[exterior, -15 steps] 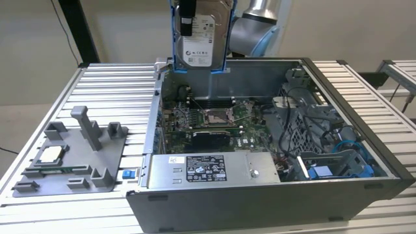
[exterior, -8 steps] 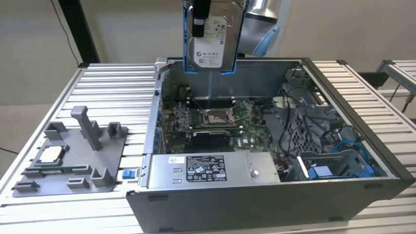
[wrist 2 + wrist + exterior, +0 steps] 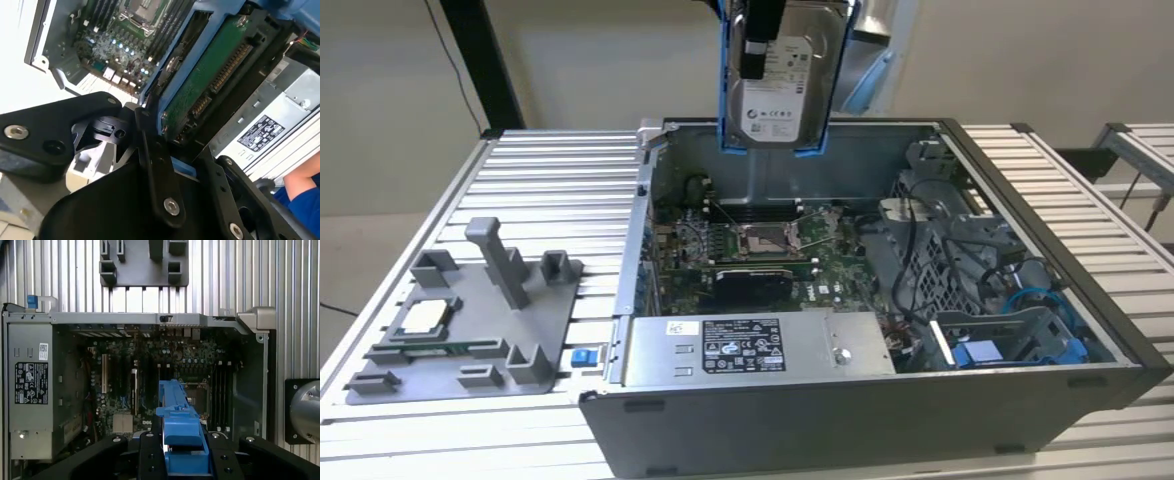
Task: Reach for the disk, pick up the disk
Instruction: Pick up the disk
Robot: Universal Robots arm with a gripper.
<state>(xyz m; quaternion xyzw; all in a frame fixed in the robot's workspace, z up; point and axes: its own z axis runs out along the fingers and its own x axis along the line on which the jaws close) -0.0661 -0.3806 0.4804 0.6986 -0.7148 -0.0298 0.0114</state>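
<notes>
The open computer case [image 3: 1041,300] takes up most of the slatted aluminium table [image 3: 547,170], with its motherboard [image 3: 761,250] exposed and the power supply [image 3: 747,345] against the near wall. On the exterior view's left a grey fixture plate [image 3: 467,330] sits on the table, holding a small square processor chip [image 3: 424,316]; a small blue clip [image 3: 582,356] lies just beside the plate, between it and the case.

The disk [image 3: 781,95] is already off its seat. It hangs high above the case, over the rear part of the motherboard, well clear of every wall and cable. Its long axis runs vertically and its labelled face turns toward the exterior camera, with the blue bracket framing its sides and lower edge.

The gripper [image 3: 182,450] is clamped on the disk from above: in the first wrist view the black fingers [image 3: 150,455] press against either side of the blue bracket, and in the second wrist view the disk's green circuit-board side [image 3: 210,85] runs away from the fingers, straight down toward the case.

Open air surrounds the hanging disk on all sides; the nearest edge is the case's rear wall below it. A blue sleeve [image 3: 300,192] shows in the second wrist view beside the power supply.
</notes>
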